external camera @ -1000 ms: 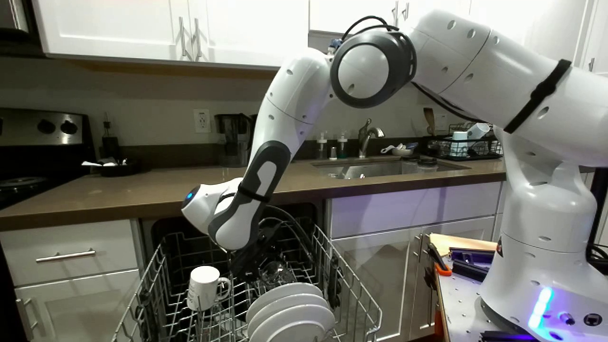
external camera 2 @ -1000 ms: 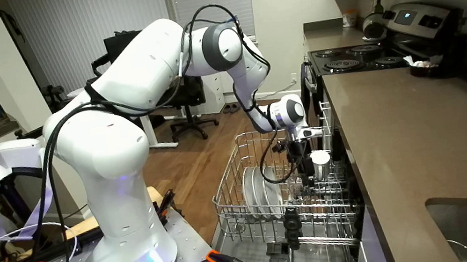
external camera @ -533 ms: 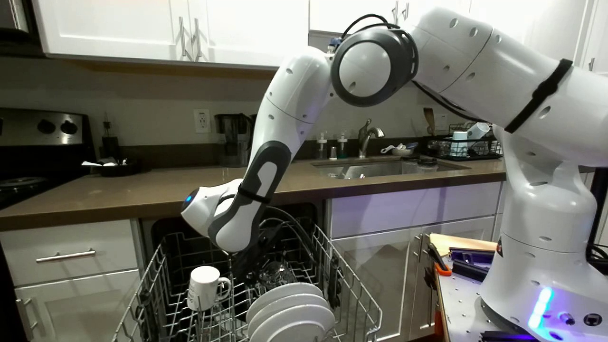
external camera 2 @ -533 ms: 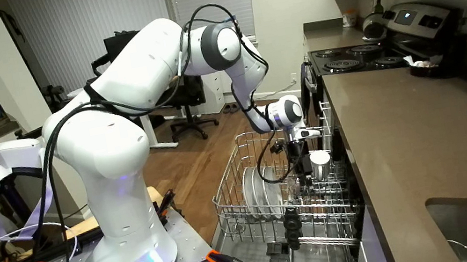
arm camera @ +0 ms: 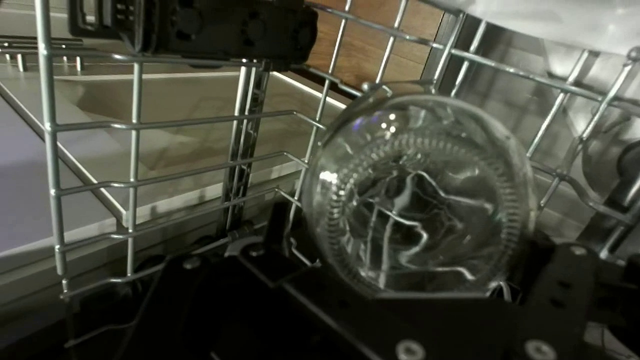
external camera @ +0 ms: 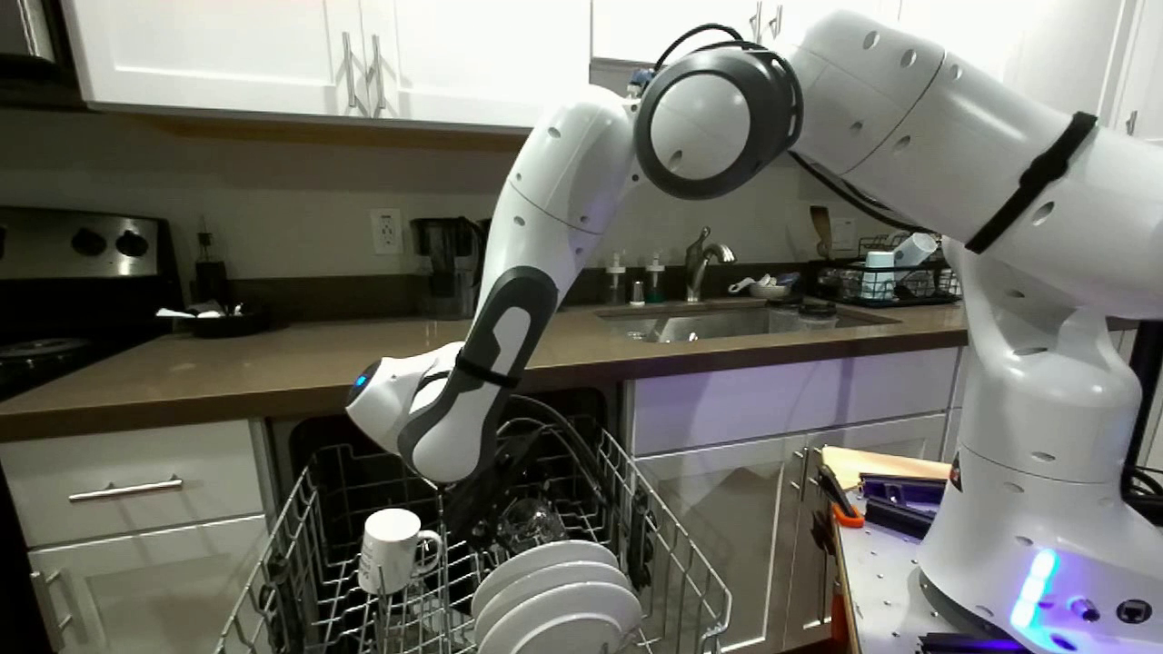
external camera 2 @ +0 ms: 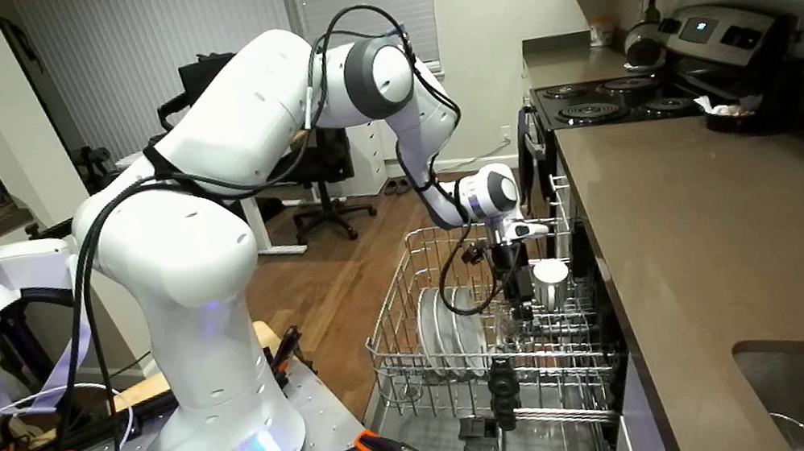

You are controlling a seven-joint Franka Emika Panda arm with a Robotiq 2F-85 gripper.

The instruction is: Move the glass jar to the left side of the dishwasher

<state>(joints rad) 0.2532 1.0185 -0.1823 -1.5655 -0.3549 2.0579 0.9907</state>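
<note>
The clear glass jar point(arm camera: 425, 165) point(external camera: 531, 524) lies in the dishwasher rack with its round ribbed base facing the wrist camera. In an exterior view it shows behind the plates. My gripper point(arm camera: 412, 245) has its black fingers spread at either side of the jar. A gap shows between the left finger and the glass; contact on the right side cannot be told. In both exterior views the gripper point(external camera: 468, 518) points down into the rack point(external camera 2: 425, 364), beside the white mug point(external camera 2: 551, 282). The fingertips are mostly hidden there by the arm and rack.
White plates point(external camera: 563, 604) stand in the rack in front of the jar. The mug point(external camera: 391, 549) sits upside down at the rack's other side. Wire rack walls point(arm camera: 135, 150) rise close to the jar. The counter edge point(external camera: 581, 371) overhangs the rack's back.
The gripper has shifted slightly, away from the mug and toward the plates in an exterior view. The upper arm has risen a little. The jar, mug and plates look unmoved.
</note>
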